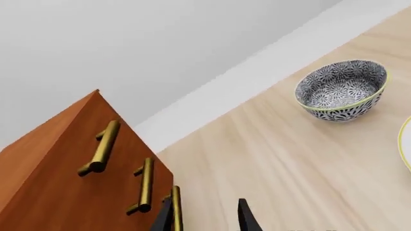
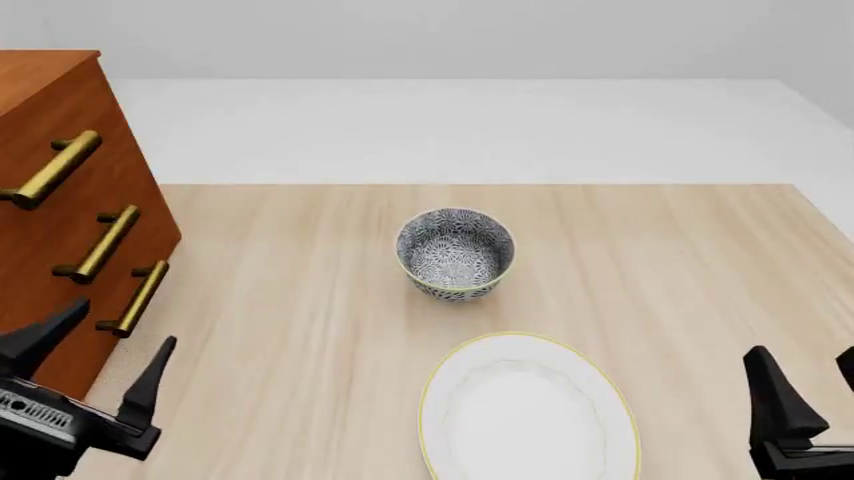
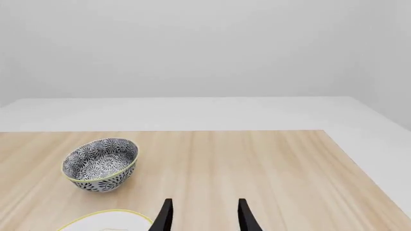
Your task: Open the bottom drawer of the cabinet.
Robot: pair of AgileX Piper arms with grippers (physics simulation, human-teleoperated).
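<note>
Where brass handle (image 2: 134,298) waits, left claw (image 2: 96,358) near.

- Light is bright, even and soft in all three views, with no clear single source.
- Shadows are faint: only slight darkening under the bowl (image 2: 455,253) and plate (image 2: 530,420) on the table (image 2: 667,270).
- The brass handles (image 2: 104,243) carry a mild sheen, with no harsh glare.
- Everything is sharp, edge to edge; no blur, grain or edge bending.
</note>
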